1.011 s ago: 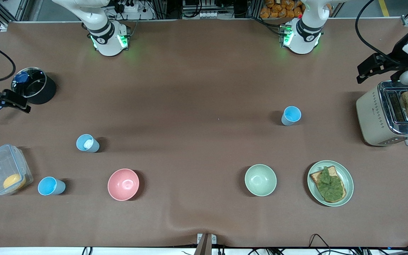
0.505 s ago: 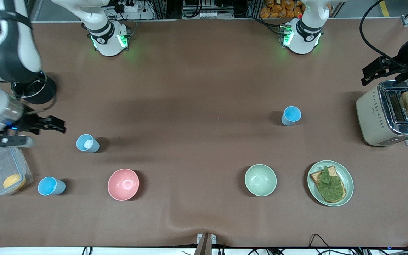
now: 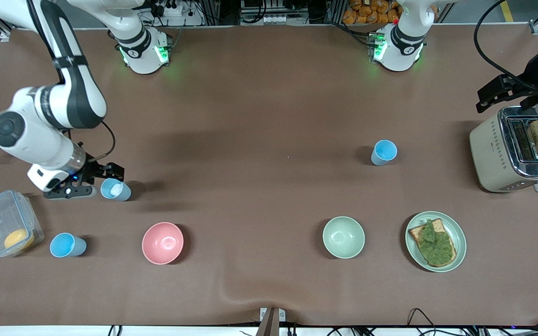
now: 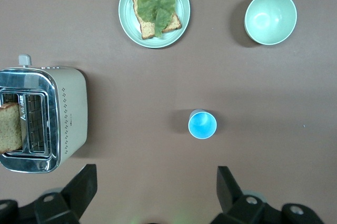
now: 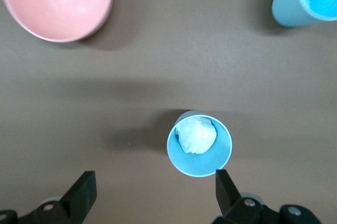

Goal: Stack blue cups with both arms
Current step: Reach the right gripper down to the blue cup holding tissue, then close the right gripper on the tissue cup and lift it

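Three small light-blue plastic cups stood apart on my brown table.

Nearest was one by the clear plastic box [image 3: 7,228]. My right gripper [image 3: 92,178] hung wide open and empty beside the cup with a white lump [image 3: 115,189]. My left gripper [image 3: 502,89], open and empty, waited above the cream metal toaster [image 3: 495,151], near the third cup [image 3: 384,152].

right tool [image 5: 150,195] wide, low | left tool [image 4: 158,192] wide, raised
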